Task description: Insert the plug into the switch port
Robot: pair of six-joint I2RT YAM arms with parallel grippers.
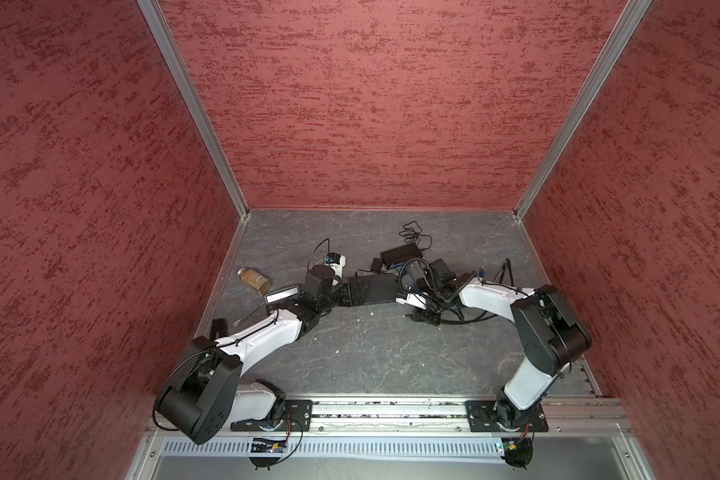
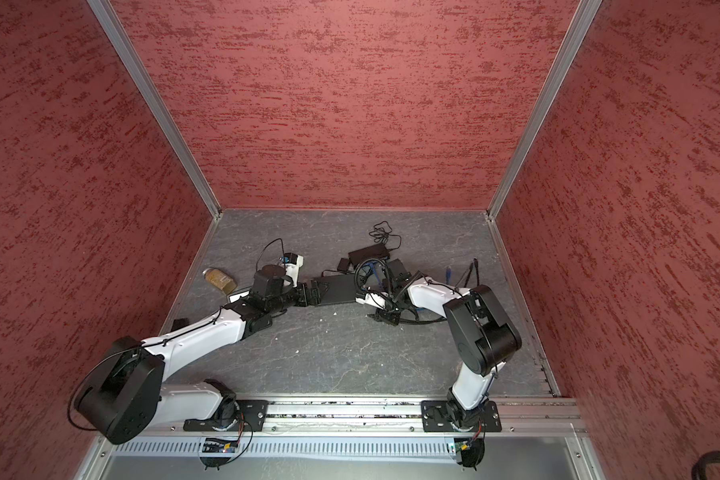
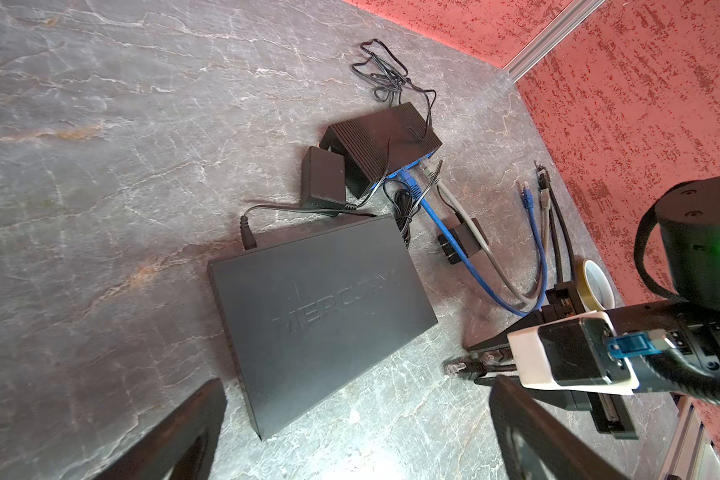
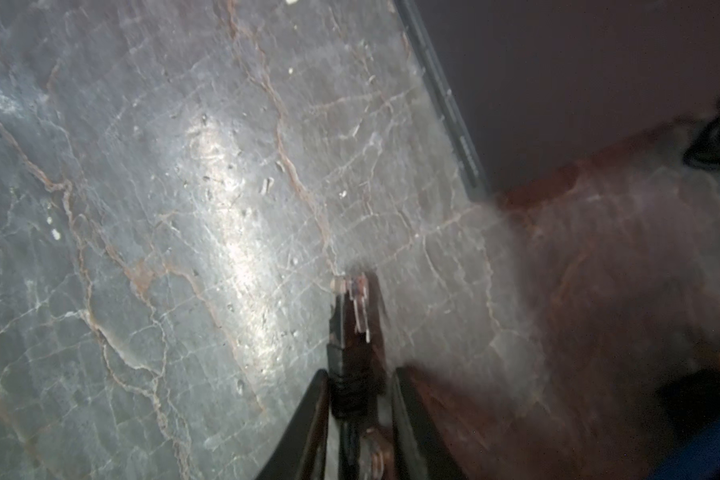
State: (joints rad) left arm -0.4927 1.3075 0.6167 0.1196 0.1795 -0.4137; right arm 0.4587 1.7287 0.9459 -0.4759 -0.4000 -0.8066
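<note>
The insertion is not yet happening. The plug (image 3: pixel 460 368) is sitting clear of the switch (image 3: pixel 321 307), off its lower-right corner in the left wrist view, with bare tabletop (image 3: pixel 100 187) showing between them. In a top view the switch (image 1: pixel 377 289) is lying flat at mid-frame, and the plug (image 1: pixel 409 317) is pointing out just below and right of it. The pick-up is not yet done. What is remaining, by my reading, is gripping the plug, lining it up with a port and pushing it home. The port face is not showing in any view.

The right fingers (image 4: pixel 312 407) are standing part open on either side of the plug's black boot, not yet pinching it, with its clear tip poking out beyond them. The left fingers (image 3: pixel 192 428) are spreading fully wide and holding nothing. They are framing the switch's near corner, and no contact is showing.
</note>
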